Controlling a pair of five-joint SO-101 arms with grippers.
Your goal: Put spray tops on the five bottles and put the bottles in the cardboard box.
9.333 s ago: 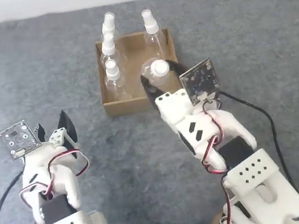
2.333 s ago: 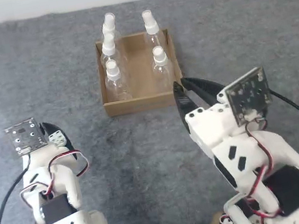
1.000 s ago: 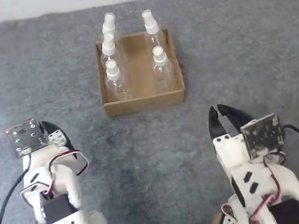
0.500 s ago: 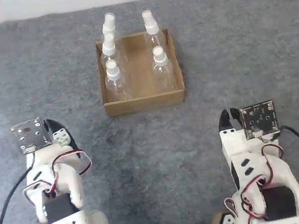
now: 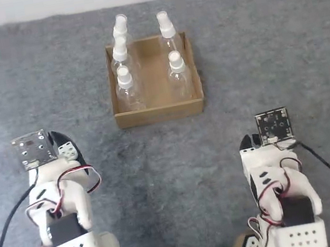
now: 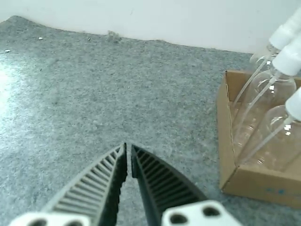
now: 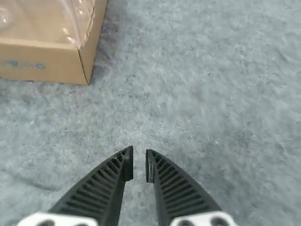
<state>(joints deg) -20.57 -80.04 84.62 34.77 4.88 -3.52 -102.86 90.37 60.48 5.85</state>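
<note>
Five bottles (image 5: 176, 66), each fitted with a white spray top, stand upright in the cardboard box (image 5: 160, 113): three in a line along one side, two along the other. No bottle stands on the grey counter (image 5: 279, 47) outside the box.

Change noted: some seconds ago the right gripper (image 7: 138, 157) held the fifth bottle over the near corner of the box. That bottle now stands in the box beside the others. The right arm has since drawn back from the box front to a folded position near the counter's near edge, well apart from the box. Its fingers, spread when it let go, are now drawn almost together with only a narrow slit between them, and they pinch nothing.

The left gripper (image 6: 129, 155) has stayed close to its own base throughout, with only a slight shift. Its fingers are likewise pressed nearly together and carry nothing. From the left wrist view the clear bottles and their tops stand inside the box wall, off to the side of the fingers.

Assessment: the count of bottles in the box matches the task, all tops appear seated, and both arms sit clear of the work. Whether each top is fully tightened cannot be confirmed. On this evidence the task looks complete, with nothing left to pick up.
</note>
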